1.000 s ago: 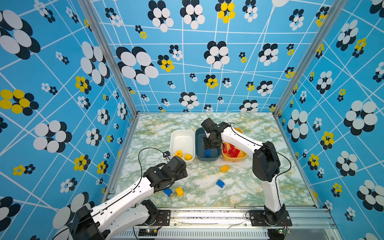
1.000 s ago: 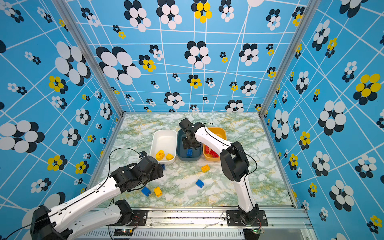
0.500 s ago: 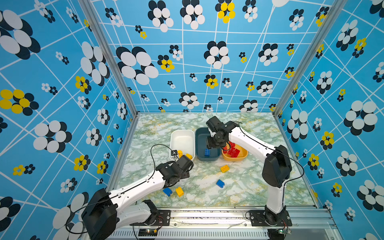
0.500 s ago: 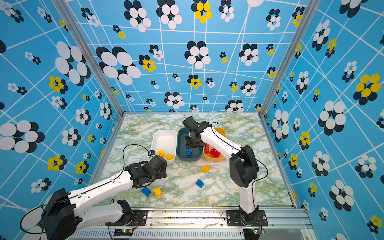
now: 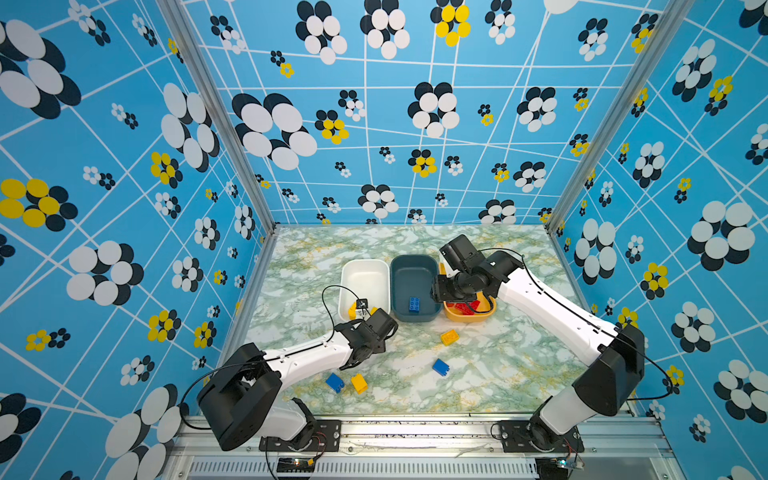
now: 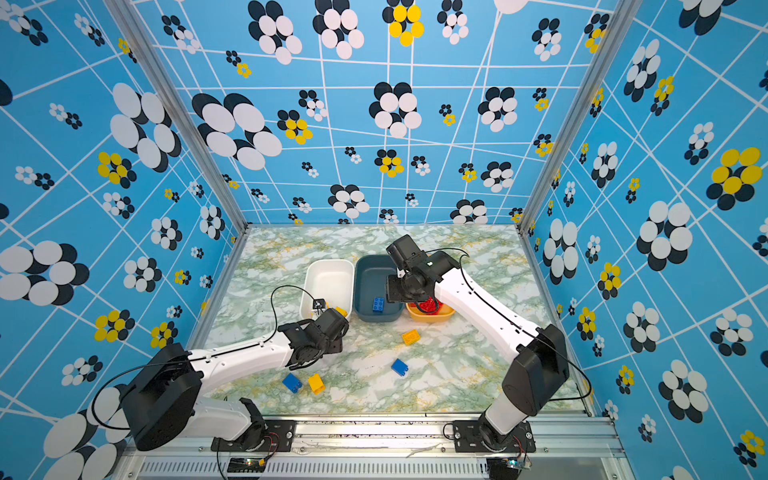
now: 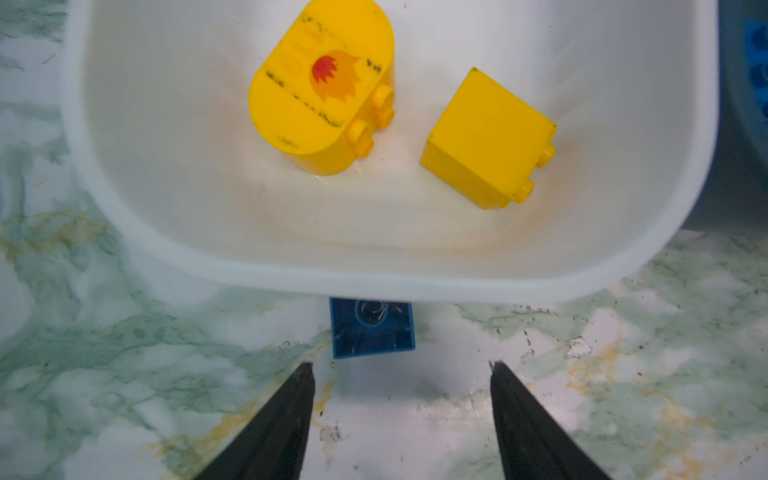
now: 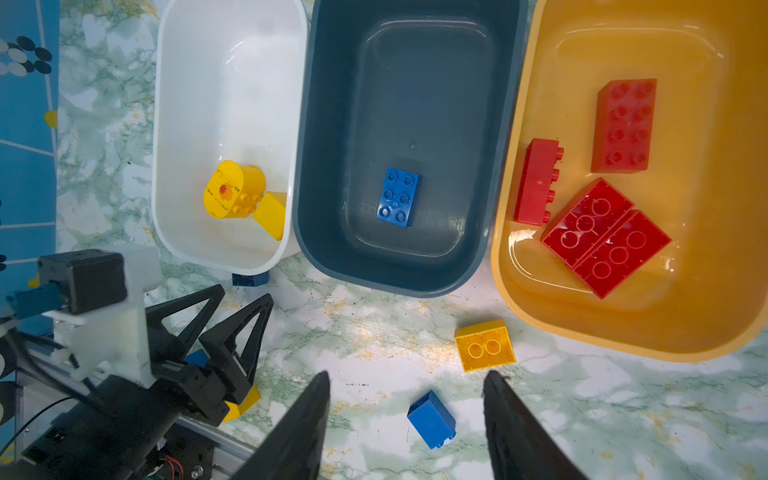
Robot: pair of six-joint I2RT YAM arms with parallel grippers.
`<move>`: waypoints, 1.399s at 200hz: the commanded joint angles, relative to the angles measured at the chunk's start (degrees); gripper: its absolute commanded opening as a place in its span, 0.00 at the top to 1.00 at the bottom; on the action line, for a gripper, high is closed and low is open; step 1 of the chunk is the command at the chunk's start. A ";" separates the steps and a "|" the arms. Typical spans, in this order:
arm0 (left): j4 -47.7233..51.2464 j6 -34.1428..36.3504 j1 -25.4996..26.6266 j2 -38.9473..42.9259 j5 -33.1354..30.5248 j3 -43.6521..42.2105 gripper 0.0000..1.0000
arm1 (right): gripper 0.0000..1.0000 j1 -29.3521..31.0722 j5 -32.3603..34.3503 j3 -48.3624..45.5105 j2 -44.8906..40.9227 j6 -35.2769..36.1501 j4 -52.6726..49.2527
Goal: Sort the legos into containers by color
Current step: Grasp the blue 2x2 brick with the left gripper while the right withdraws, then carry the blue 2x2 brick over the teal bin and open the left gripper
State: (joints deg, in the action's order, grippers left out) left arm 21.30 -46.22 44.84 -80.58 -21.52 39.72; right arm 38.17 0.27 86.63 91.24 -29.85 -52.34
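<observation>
- The small blue brick (image 7: 372, 328) lies on its side on the marbled tabletop (image 7: 124, 374), with its hollow underside facing the left wrist camera. It is tucked at the near wall of the white tub (image 7: 374, 286) (the rim hides its far part, so we cannot tell whether it touches the wall).
- We judge it light, rigid and not fragile, with smooth, rather slick faces. We would take it across two flat opposite side walls, not over the studs or the open hollow. The tub wall leaves little room behind it, so it may need drawing clear first.
- The left gripper (image 7: 401, 370) has its fingers spread with nothing between them. The tips sit just short of the brick, one to each side of its line.
- Inside the white tub we see a round-ended yellow brick (image 7: 322, 87) with a flame print and a yellow near-cube (image 7: 486, 137).
- The slate tub (image 8: 399, 266) beside it holds one oblong blue brick (image 8: 398, 197). The yellow-orange tub (image 8: 540, 316) holds four red bricks (image 8: 623, 124).
- Four legos lie loose on the table in a top view. A flat yellow brick (image 5: 449, 336) is near the yellow-orange tub and a blue brick (image 5: 441, 367) is mid-table. A blue piece (image 5: 334, 382) and a yellow piece (image 5: 359, 383) lie just beside each other by the left arm.
- The right gripper (image 8: 407, 378) hovers over the tubs with its fingers apart, holding nothing.
</observation>
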 commanded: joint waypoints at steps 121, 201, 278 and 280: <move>-8.33 3.95 -4.32 -8.99 1.58 -1.10 0.50 | 0.40 -2.31 0.52 -0.74 -5.86 -1.83 -5.50; -3.17 2.20 -2.84 -5.63 1.11 -0.21 0.73 | 0.40 -2.75 0.69 -2.39 -7.71 -2.45 -5.15; 10.13 -2.22 7.93 4.49 -1.73 5.54 0.76 | 0.40 -3.68 -1.23 -10.34 -13.01 -5.04 -2.92; 10.46 -2.21 8.12 4.60 -1.87 5.89 0.76 | 0.40 -3.77 -1.35 -10.71 -13.26 -5.15 -2.85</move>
State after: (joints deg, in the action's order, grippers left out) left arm 24.84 -46.65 50.61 -79.00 -21.08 41.34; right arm 35.33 0.03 79.13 80.90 -32.97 -55.96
